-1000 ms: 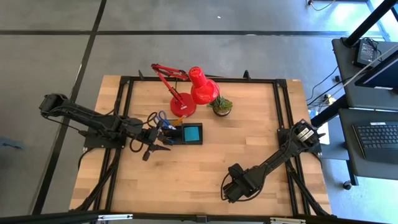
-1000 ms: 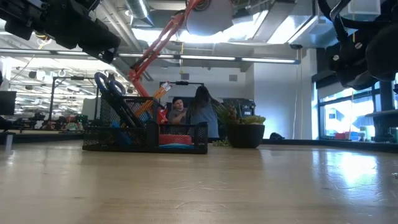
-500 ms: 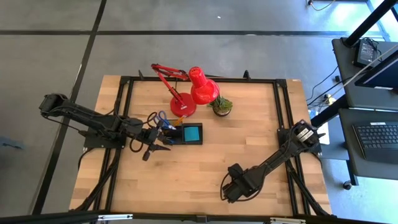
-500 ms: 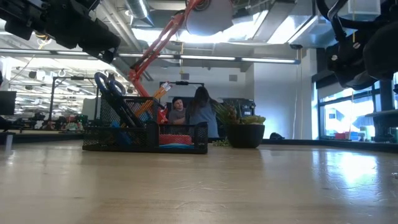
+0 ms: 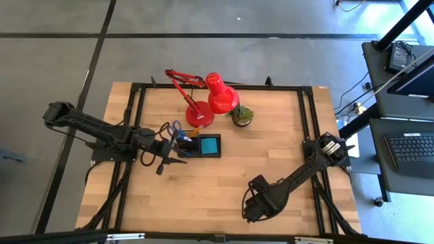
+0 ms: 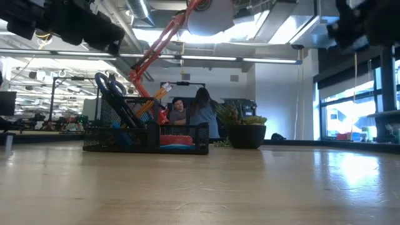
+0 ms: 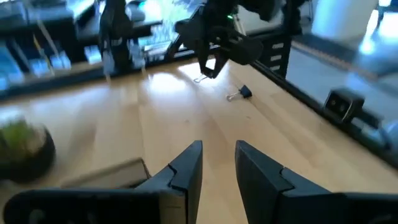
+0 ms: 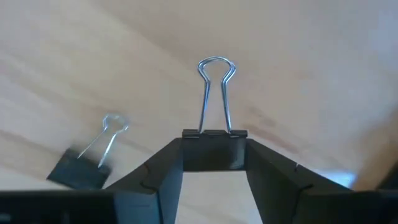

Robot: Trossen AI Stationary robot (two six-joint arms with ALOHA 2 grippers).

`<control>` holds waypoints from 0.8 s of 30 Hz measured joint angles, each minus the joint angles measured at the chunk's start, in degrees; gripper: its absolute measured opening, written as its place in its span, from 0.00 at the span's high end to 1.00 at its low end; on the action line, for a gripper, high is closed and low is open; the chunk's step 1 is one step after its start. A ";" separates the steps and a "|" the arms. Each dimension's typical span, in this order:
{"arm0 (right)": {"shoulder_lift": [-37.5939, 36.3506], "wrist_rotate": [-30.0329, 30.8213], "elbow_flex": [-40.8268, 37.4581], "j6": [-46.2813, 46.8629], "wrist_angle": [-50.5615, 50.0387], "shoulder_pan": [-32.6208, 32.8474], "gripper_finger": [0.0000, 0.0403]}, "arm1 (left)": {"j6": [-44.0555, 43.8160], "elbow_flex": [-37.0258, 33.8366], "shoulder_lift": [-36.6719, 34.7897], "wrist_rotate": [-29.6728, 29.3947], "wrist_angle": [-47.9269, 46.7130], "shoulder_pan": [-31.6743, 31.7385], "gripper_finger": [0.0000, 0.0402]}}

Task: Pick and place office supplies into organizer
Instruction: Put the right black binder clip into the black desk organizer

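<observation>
Lifted slightly, right gripper point(image 8: 214, 163) clamps a binder clip point(image 8: 214, 146); left gripper point(image 7: 217, 163) hovers parted.

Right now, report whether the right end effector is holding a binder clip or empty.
Holding. The right end effector is shut on a binder clip, wire handles pointing outward; a second clip lies loose on the table.

light: bright overhead | glare: tabletop point(image 6: 325, 169) | blur: left wrist view
</observation>
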 joint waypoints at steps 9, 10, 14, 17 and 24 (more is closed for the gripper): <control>-0.11 11.16 10.16 -10.97 -0.17 -2.93 0.59 | 30.53 -0.02 11.43 -0.09 10.34 -4.27 0.73; -0.12 12.13 11.45 -12.84 0.02 -3.43 0.59 | 34.18 -0.02 13.22 -0.09 12.00 -4.94 0.72; -0.24 13.93 15.45 -20.95 3.50 -5.77 0.59 | 45.84 -0.02 19.50 -3.06 22.11 -7.68 0.66; -0.24 13.99 16.66 -28.36 8.89 -7.69 0.59 | 54.19 -0.02 22.69 -7.04 29.14 -9.30 0.64; -0.24 12.63 16.72 -42.38 20.03 -12.03 0.59 | 55.66 1.69 26.94 -7.25 33.72 -9.91 0.63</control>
